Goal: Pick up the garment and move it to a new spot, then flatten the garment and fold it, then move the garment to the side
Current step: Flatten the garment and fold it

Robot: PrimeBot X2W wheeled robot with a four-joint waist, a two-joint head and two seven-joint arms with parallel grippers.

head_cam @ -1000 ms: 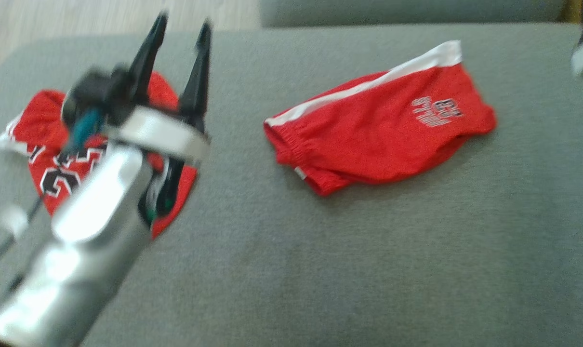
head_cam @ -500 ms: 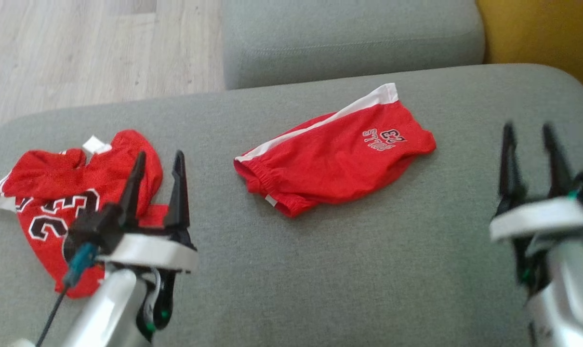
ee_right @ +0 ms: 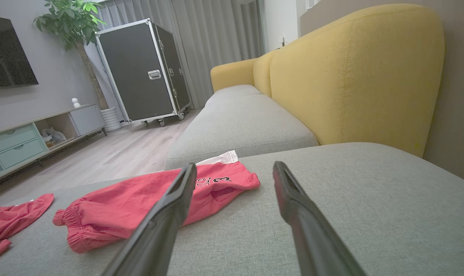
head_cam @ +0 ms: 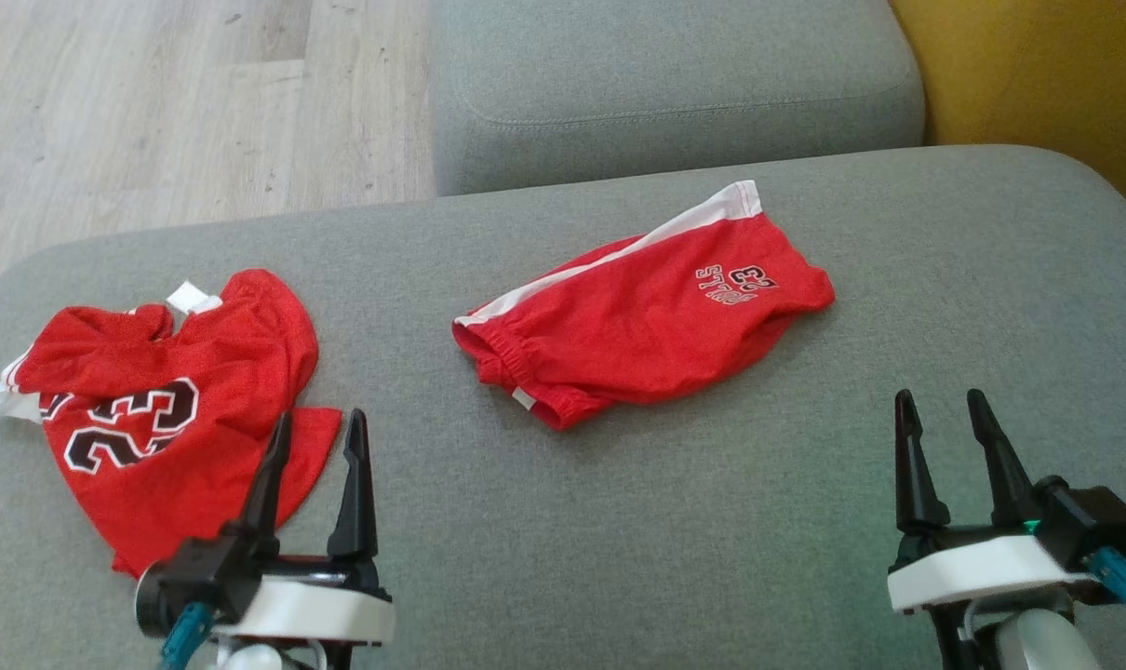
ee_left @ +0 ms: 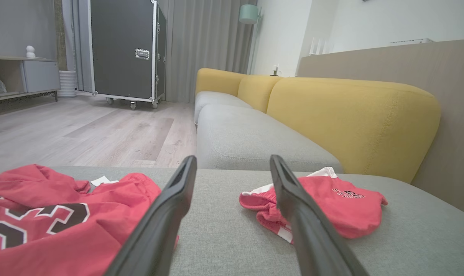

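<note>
Both arms have drawn back toward the robot since half a second ago. The left gripper (head_cam: pixel 320 417) now sits lower in the head view, and the right gripper (head_cam: pixel 940 395) has come fully into it at the lower right. The camera itself has also tilted a little, so the small shift of the clothes is not their own move. The fingers of both pincers are spread wide apart and hold nothing.

The red shorts (head_cam: pixel 647 326) lie in the middle of the grey seat cushion (head_cam: pixel 619 540), beyond both grippers and between them. The gathered waistband is toward the robot's left and a white stripe runs along the far edge. A red jersey (head_cam: pixel 172 409) lies crumpled well apart at the left, near the left fingers.

The shorts look thin, light and very soft, so they will probably sag and fold on themselves when lifted. The elastic waistband seems the best place to pinch, because it is thicker and less likely to slip out.
</note>
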